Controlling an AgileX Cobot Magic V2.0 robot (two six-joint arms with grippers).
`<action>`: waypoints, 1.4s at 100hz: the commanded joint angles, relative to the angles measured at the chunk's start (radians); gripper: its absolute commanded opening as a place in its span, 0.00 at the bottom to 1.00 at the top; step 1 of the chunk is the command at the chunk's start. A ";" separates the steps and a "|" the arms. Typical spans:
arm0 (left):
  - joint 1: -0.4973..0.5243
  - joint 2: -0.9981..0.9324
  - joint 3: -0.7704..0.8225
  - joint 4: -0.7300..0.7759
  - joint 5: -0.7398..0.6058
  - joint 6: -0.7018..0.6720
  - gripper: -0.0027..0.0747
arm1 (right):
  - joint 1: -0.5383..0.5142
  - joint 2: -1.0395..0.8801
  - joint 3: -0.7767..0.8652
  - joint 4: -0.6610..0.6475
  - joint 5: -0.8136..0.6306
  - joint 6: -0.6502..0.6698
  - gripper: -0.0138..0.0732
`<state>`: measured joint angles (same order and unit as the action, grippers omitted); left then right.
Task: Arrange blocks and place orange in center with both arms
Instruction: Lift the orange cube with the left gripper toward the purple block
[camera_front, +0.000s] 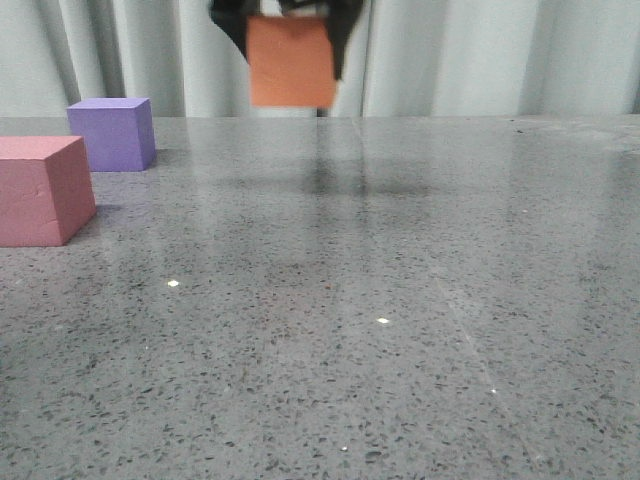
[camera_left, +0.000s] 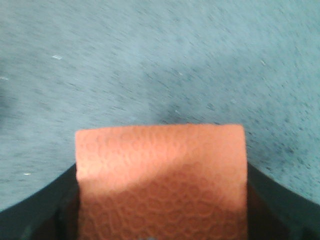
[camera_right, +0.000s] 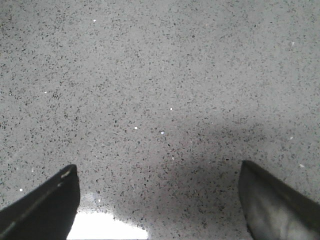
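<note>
The orange cube hangs high above the table's far middle, held between the black fingers of my left gripper, which is shut on it. In the left wrist view the orange cube fills the space between the fingers. The purple cube stands at the far left. The pink-red cube stands in front of it at the left edge. My right gripper is open and empty over bare table; it does not show in the front view.
The grey speckled tabletop stretches from the cubes to the right edge. Pale curtains hang behind the table's far edge. A bright glare patch lies on the table under the right gripper.
</note>
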<state>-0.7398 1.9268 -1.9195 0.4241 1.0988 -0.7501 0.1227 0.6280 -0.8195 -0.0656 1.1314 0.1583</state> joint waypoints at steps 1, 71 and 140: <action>0.032 -0.098 -0.035 0.040 0.004 0.018 0.25 | 0.001 0.002 -0.021 -0.004 -0.055 -0.006 0.89; 0.187 -0.241 0.113 0.034 0.035 0.102 0.25 | 0.001 0.002 -0.021 -0.005 -0.051 -0.006 0.89; 0.305 -0.381 0.472 -0.083 -0.268 0.104 0.25 | 0.001 0.002 -0.021 -0.005 -0.053 -0.006 0.89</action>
<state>-0.4344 1.5924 -1.4208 0.3284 0.8953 -0.6472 0.1227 0.6280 -0.8195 -0.0641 1.1314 0.1576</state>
